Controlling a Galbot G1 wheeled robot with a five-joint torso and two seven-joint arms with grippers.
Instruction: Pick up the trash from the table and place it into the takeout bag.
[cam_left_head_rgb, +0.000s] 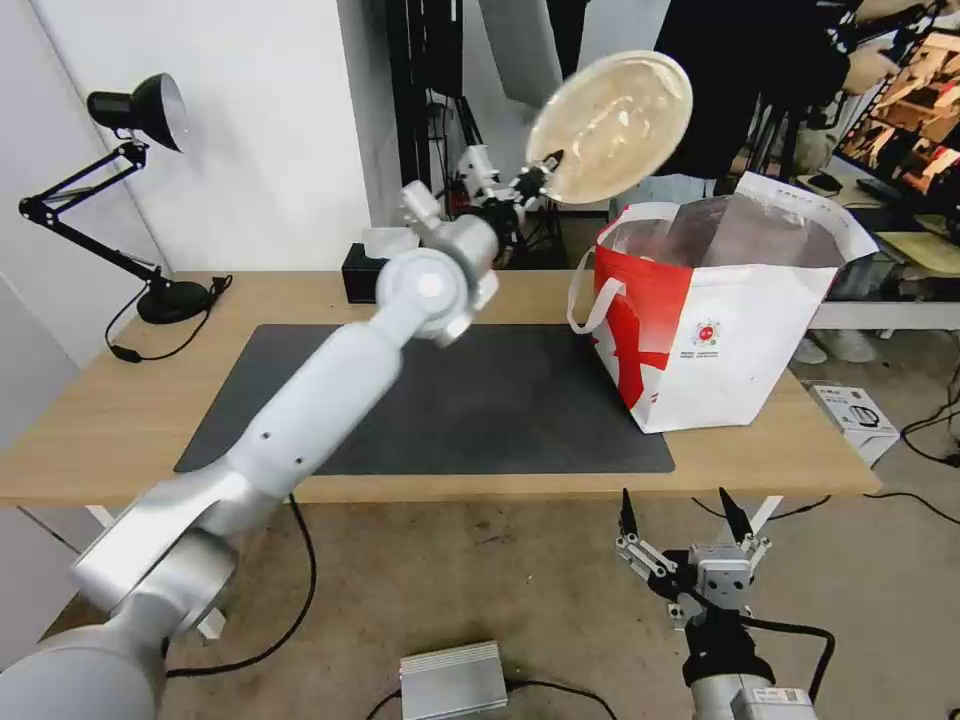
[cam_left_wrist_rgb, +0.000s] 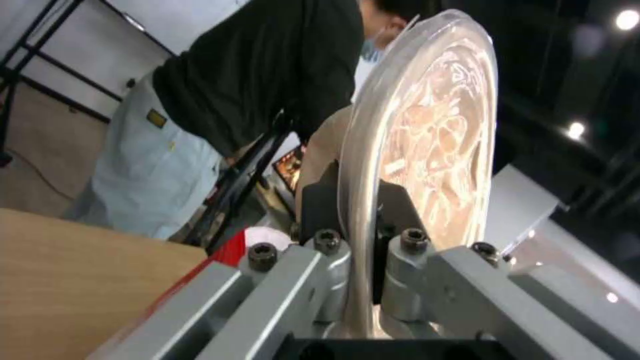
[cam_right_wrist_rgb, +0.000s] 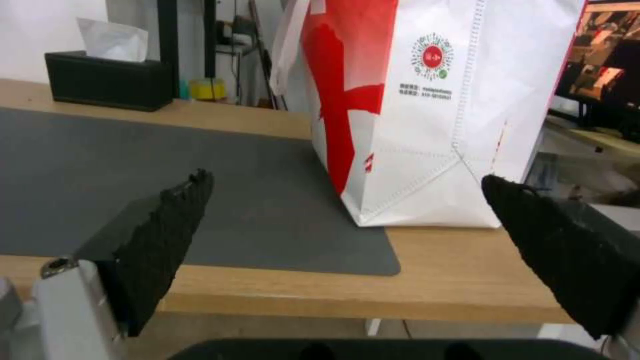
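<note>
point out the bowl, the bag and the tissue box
bowl (cam_left_head_rgb: 612, 125), head view, middle of its round face, held up tilted by the left hand
bag (cam_left_head_rgb: 745, 360), head view, white front panel right of the logo
tissue box (cam_right_wrist_rgb: 107, 82), right wrist view, black front side

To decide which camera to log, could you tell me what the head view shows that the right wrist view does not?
Head view alone: the left gripper raised above the table, shut on the rim of the white plastic bowl, held tilted near the bag's open top; also the desk lamp.
Right wrist view alone: the right gripper up close, fingers wide apart, short of the table's edge.
Both: the takeout bag, grey mat and black tissue box.
</note>
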